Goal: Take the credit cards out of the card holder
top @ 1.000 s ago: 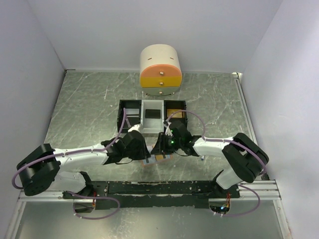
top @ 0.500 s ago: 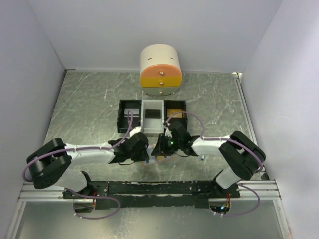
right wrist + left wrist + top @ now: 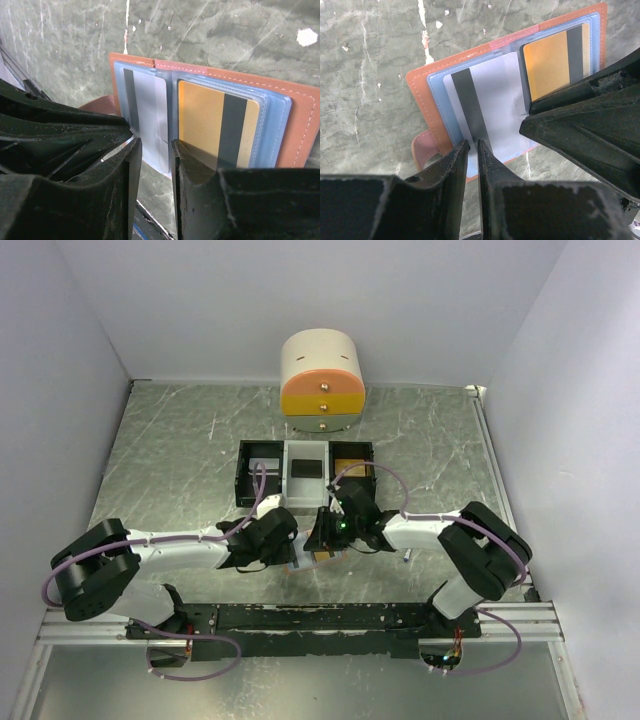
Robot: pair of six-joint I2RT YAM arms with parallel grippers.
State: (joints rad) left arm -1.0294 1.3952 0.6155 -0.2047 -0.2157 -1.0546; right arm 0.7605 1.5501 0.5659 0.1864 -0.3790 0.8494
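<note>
The card holder [image 3: 420, 95] [image 3: 303, 566] lies open on the table, tan leather with blue lining, and it shows between the two grippers from above. Its left pocket holds a pale credit card [image 3: 495, 100] with a dark stripe. Its right pocket holds an orange-gold card [image 3: 547, 62]. My left gripper [image 3: 472, 142] is closed to a thin slit on the pale card's near edge; whether the sleeve is pinched too, I cannot tell. My right gripper [image 3: 154, 142] stands narrowly open over the holder's near edge, one finger on the orange card's [image 3: 200, 115] pocket.
A row of black-and-white trays [image 3: 248, 480] stands just behind the grippers, with a black card [image 3: 305, 467] in the middle one. A round cream-and-orange drawer unit [image 3: 322, 385] sits at the back wall. The holder's pink snap tab [image 3: 422, 150] sticks out beside my left fingers.
The left jaws have narrowed onto the pale card's edge. The left arm's elbow has swung right and its wrist has dropped nearer the holder. The right arm has barely moved.
</note>
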